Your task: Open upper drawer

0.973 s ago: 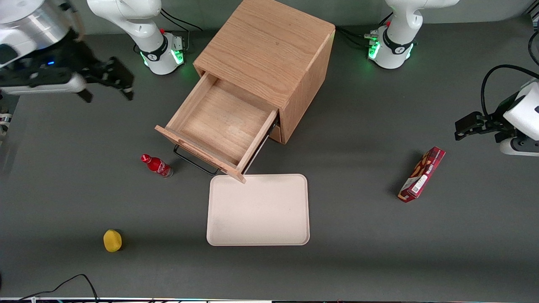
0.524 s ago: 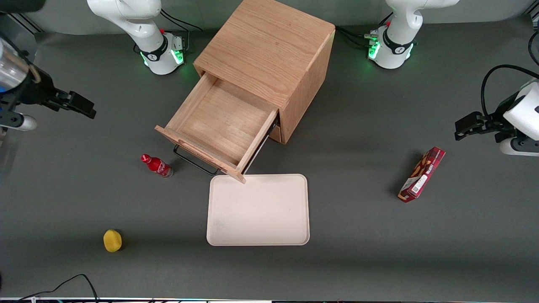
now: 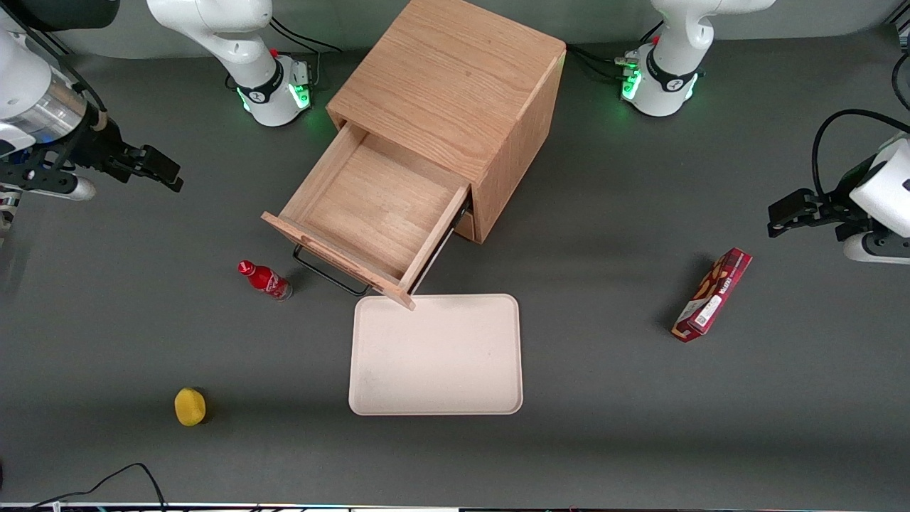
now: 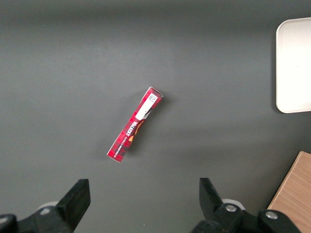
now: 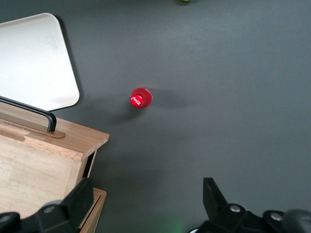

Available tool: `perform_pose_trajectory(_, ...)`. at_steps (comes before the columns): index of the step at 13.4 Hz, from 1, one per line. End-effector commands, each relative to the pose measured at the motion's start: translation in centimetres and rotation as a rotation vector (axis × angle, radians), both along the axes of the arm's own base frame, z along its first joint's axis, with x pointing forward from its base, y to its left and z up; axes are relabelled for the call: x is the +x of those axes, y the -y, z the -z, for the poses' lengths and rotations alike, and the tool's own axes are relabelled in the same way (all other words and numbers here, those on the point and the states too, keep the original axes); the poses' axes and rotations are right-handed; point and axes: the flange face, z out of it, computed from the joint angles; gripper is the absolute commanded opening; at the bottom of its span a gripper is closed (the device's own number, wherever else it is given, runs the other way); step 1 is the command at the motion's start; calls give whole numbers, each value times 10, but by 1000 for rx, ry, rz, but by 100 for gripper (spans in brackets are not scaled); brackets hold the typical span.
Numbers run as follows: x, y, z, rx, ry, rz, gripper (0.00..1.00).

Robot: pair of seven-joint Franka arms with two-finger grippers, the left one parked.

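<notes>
The oak cabinet point(image 3: 455, 92) stands mid-table with its upper drawer point(image 3: 370, 206) pulled far out, its bare-wood tray showing and nothing in it. The black bar handle point(image 3: 330, 274) hangs under the drawer's front edge. In the right wrist view the drawer front point(image 5: 53, 141) and handle point(image 5: 29, 109) show from above. My right gripper point(image 3: 153, 165) hovers toward the working arm's end of the table, well apart from the cabinet. It point(image 5: 146, 199) is open, its two black fingers point(image 5: 80, 199) wide apart with only table between them.
A red bottle point(image 3: 264, 280) point(image 5: 140, 98) stands beside the drawer front. A white tray point(image 3: 435, 354) point(image 5: 34, 58) lies nearer the front camera, below the drawer's corner. A yellow object point(image 3: 190, 406) sits near the front edge. A red box point(image 3: 712, 294) point(image 4: 134, 124) lies toward the parked arm's end.
My right gripper swung away from the cabinet toward the working arm's end of the table, then eased slightly back. The drawer has not moved.
</notes>
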Motion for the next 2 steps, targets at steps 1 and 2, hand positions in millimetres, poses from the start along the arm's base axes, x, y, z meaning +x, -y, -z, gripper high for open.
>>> perform_pose_trajectory(1, -5, -3, -11, 19, 14, -21, 100)
perform_pose_trajectory(2, -4, -2, -13, 14, 11, -22, 100)
